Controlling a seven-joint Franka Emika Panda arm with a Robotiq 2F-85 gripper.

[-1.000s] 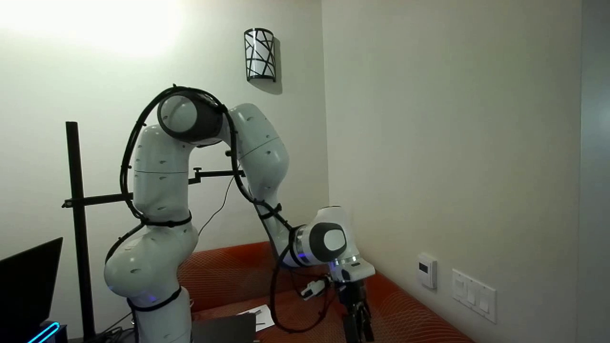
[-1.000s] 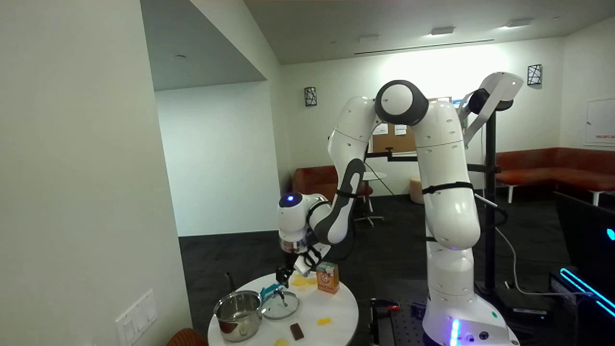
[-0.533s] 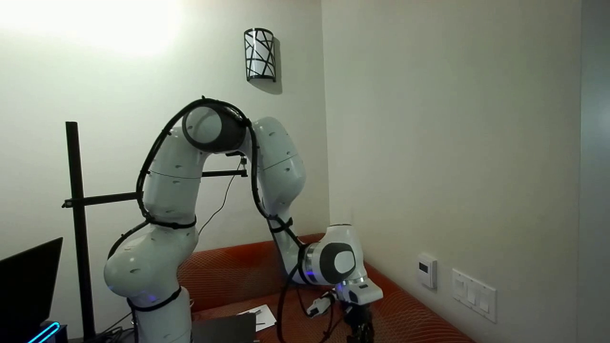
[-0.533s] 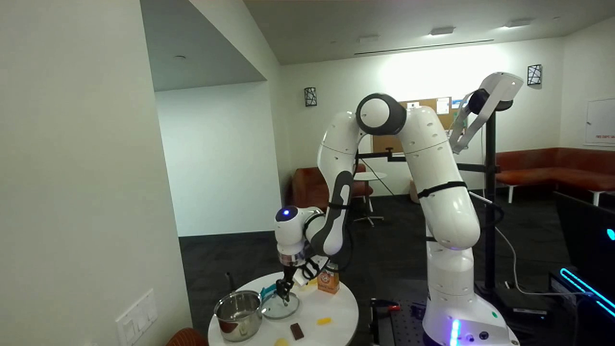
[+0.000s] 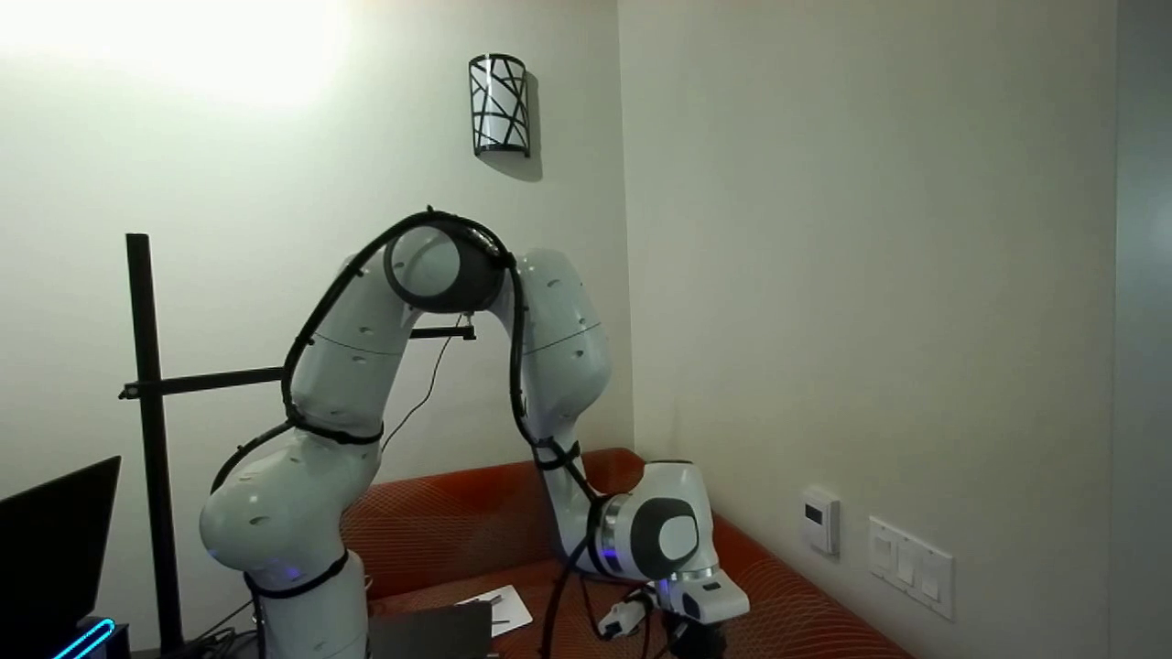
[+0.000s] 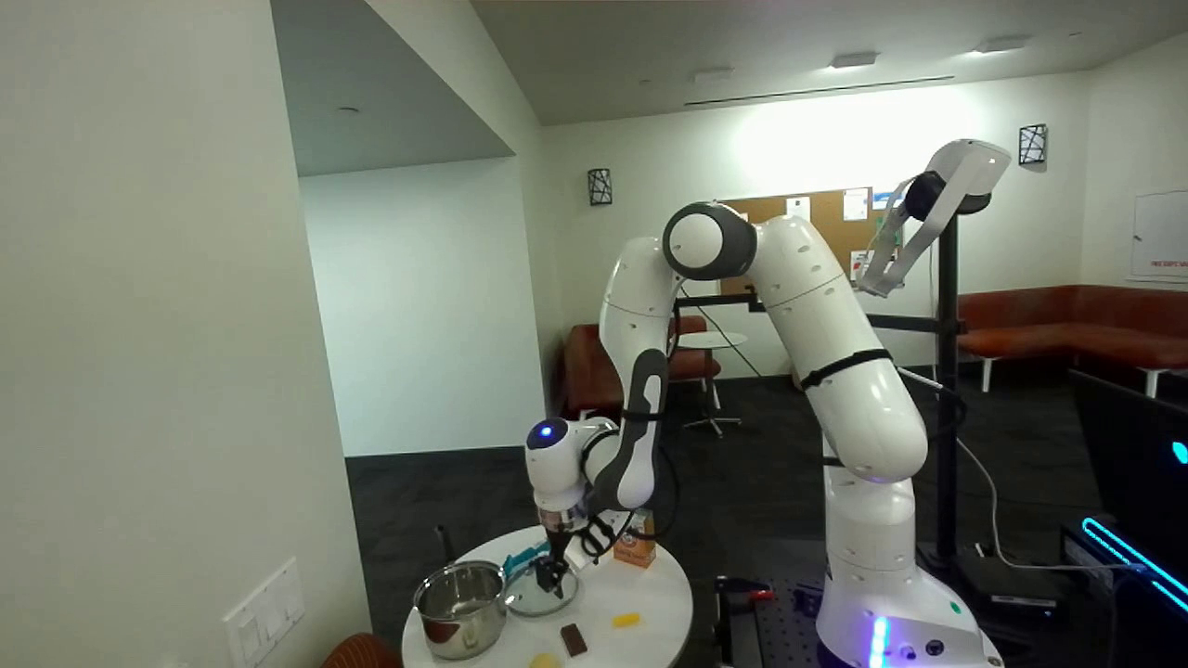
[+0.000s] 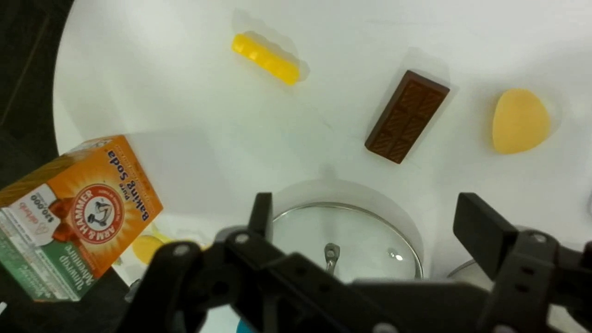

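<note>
Pincer (image 7: pixel 372 217) wide apart over the glass lid (image 7: pixel 370 249), can't tell if touching. Lid sits on white desk (image 7: pixel 208 111). Steel pot (image 6: pixel 459 612) just beside lid, brown bar (image 7: pixel 407 116) near it, yellow stick (image 7: pixel 265 58) and baking soda box (image 7: pixel 104 203) further from it.

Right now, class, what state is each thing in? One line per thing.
Gripper: open, holding nothing.
Pot: upright, uncovered.
Glass lid: off the pot, handle up.
Baking soda box: standing upright.
Brown bar: lying flat.
Yellow stick: lying flat.
Robot base light: lit.
Blue light strip: lit.
</note>
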